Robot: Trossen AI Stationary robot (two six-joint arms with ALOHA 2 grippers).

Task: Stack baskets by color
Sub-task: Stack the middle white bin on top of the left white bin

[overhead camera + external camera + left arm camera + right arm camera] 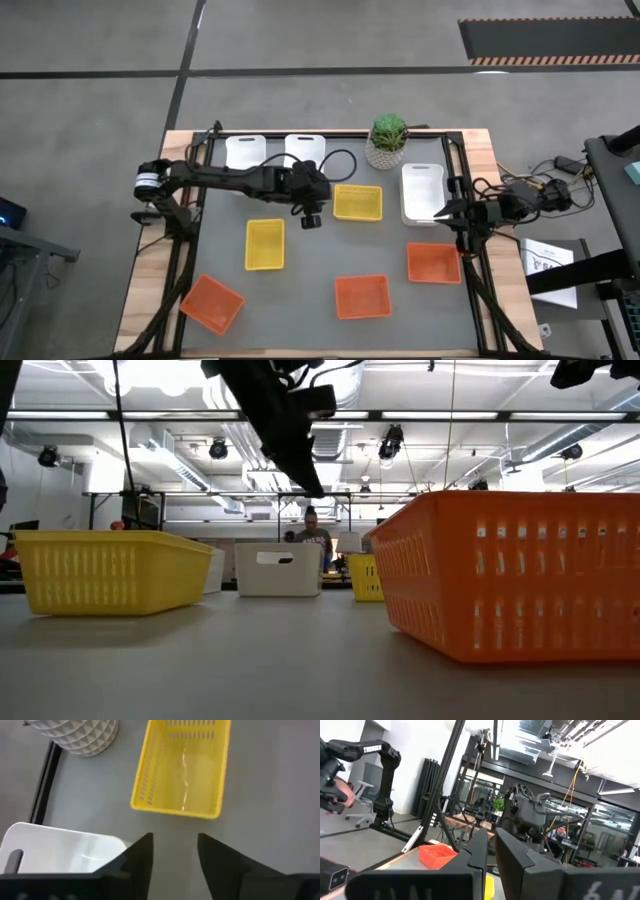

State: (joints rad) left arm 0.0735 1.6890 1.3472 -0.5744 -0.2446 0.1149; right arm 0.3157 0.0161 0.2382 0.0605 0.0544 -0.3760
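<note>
One yellow basket (pixel 179 767) just beyond left end effector (pixel 172 851)

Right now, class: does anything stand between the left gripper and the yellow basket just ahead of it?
Nothing visible does. The left gripper, fingers open, faces the yellow basket across bare grey tabletop; a white basket sits off to one side.

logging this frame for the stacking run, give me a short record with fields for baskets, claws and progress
white baskets: two at the far edge, one on the right
yellow baskets: two, apart
orange baskets: three, apart, along the near side
left claw: open, empty, above the mat between the yellow baskets
right claw: shut, empty, by the right white basket
progress: no stack visible
other: potted plant at far edge
</note>
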